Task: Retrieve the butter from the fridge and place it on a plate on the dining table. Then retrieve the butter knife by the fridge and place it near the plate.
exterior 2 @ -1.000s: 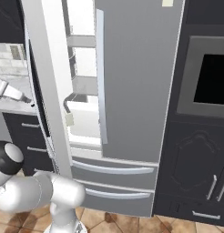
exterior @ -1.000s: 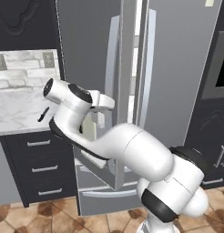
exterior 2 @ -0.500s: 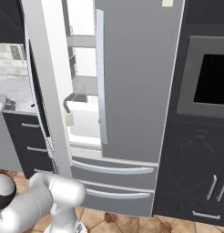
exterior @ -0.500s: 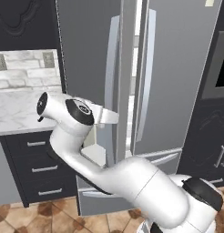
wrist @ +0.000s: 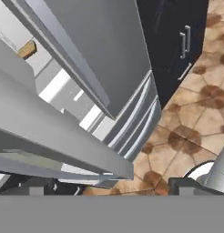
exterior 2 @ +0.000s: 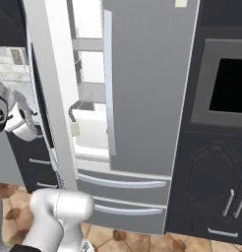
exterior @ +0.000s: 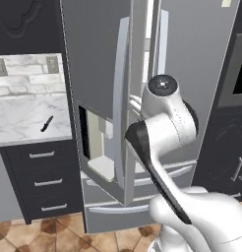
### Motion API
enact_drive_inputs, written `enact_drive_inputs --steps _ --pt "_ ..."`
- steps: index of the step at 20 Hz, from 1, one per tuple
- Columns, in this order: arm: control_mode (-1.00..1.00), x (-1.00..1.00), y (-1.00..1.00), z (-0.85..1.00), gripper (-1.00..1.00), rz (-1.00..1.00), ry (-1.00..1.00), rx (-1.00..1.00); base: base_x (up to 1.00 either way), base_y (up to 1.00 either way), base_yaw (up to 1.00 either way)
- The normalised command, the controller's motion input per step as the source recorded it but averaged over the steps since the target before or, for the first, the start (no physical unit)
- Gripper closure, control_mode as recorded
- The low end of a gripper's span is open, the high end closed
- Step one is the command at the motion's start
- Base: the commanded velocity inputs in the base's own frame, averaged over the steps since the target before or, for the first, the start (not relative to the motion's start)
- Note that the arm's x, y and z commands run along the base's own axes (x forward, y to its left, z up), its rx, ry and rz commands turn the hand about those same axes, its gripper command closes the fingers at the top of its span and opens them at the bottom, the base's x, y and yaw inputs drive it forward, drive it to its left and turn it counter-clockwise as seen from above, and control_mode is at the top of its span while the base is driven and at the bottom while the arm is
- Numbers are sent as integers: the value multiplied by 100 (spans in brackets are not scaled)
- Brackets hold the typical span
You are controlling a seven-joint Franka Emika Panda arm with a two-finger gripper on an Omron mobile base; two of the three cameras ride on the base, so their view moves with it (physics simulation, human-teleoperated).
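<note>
Two deliveries wanted, neither done as far as can be judged. Early days yet.

Nearest, at 6 o'clock in the hand view: gripper [wrist: 113, 185] with jaws spread wide, dark fingertips [wrist: 36, 186] far apart, nothing between them. Holding nothing, touching nothing. Tilted hard, looking past a grey door edge at 9 o'clock toward tiled floor [wrist: 196, 113] at 3 o'clock.

Next out: fridge [exterior: 201, 74] with left door swung open and right door shut. So access gained, which counts as the one step behind. White shelves inside, bottom drawers [exterior 2: 123, 184] closed at 6 o'clock in the right base view.

Inside, at about 9 o'clock in the right base view: small pale block [exterior 2: 75, 129] low on the shelving near the open door, probably the butter, too small to be sure. At 10 o'clock in the hand view: flat brown slab [wrist: 26, 49] on a white shelf, not the target.

Farther, at 9 o'clock in the left base view: butter knife [exterior: 46, 123] lying dark and slim on the marble counter [exterior: 19, 118] beside the fridge, untouched.

Left to do: reach in, grip the butter, carry to the plate on the dining table, return for the knife, set beside the plate. Nearly everything, in short.
</note>
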Motion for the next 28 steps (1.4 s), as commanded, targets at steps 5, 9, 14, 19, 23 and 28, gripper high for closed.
enact_drive_inputs --steps 5,9,14,19,23,28 --pt "-100 2 -100 2 -100 13 0 90 0 0 0" --pt "-100 16 -92 0 -100 23 0 85 0 0 0" --pt "-100 30 -32 -6 -100 24 -8 51 0 0 0" --pt "-100 66 13 -5 -100 18 1 5 0 0 0" --pt "-100 65 12 0 -100 10 11 0 0 0 0" --pt "-100 48 29 0 -100 1 1 0 0 0 0"
